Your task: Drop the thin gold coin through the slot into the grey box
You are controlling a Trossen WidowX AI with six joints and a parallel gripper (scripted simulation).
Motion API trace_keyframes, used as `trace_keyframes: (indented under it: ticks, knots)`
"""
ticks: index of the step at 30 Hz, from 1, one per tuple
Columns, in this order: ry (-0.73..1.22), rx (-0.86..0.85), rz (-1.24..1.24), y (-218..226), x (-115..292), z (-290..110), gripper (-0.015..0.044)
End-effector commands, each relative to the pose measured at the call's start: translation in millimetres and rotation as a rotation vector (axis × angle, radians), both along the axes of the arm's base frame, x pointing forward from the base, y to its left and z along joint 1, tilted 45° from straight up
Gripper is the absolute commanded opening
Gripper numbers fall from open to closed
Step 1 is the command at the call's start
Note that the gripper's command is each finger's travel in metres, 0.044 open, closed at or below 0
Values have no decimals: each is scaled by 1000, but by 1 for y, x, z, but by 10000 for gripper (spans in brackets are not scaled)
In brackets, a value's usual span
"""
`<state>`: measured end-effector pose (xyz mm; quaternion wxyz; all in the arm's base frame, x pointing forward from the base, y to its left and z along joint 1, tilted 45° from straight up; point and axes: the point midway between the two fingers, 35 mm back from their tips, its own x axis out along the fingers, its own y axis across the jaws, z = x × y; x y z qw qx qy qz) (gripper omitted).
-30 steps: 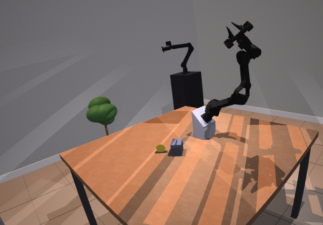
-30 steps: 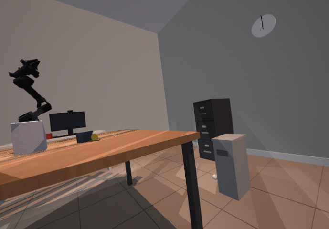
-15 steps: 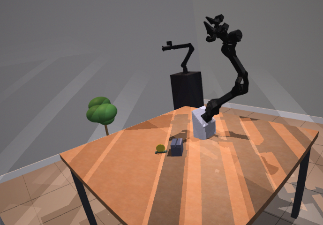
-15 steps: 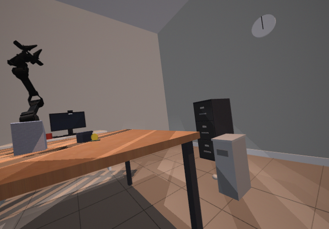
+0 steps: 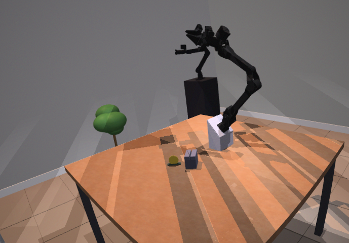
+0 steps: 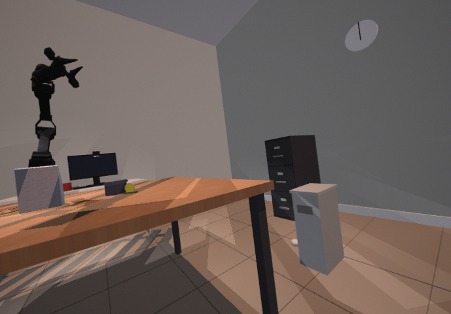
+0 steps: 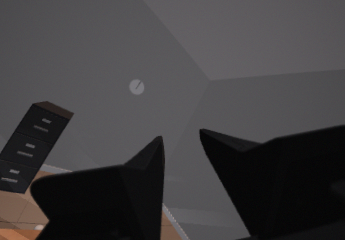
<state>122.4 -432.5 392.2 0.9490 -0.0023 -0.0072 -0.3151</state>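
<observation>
gold coin (image 5: pixel 173 159) is standing on edge in its dark-green holder (image 5: pixel 173 164) right beside the grey box (image 5: pixel 191 159), and it looks thin, stiff and probably slick, so i'd pinch the flat faces near the top. gripper (image 5: pixel 192 35) is way up high, partly closed with nothing in it. can't see inside the closed box.

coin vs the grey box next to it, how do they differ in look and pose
The coin is gold and round; the box is grey and blocky. The coin stands on edge in a dark green holder; the box sits flat on the table. The coin is thin and lower; the box is bulkier and taller, with a slot in its lid. Both sit side by side, far below the raised end effector, which holds nothing.
</observation>
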Motion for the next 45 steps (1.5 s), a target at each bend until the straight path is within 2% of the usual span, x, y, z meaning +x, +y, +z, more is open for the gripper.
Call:
trace_keyframes:
  ticks: [1,10,16,21,28,34,41,45]
  knots:
    - [2,221,71,-9,41,-54,161]
    - [128,688,224,21,140,-176,161]
    - [290,989,310,75,192,-255,161]
    - [470,1233,362,136,221,-314,161]
    - [799,1527,395,233,241,-380,161]
    - [1121,1727,364,311,232,-418,161]
    - [1159,1746,357,320,228,-425,161]
    - [1158,1747,358,342,228,-449,161]
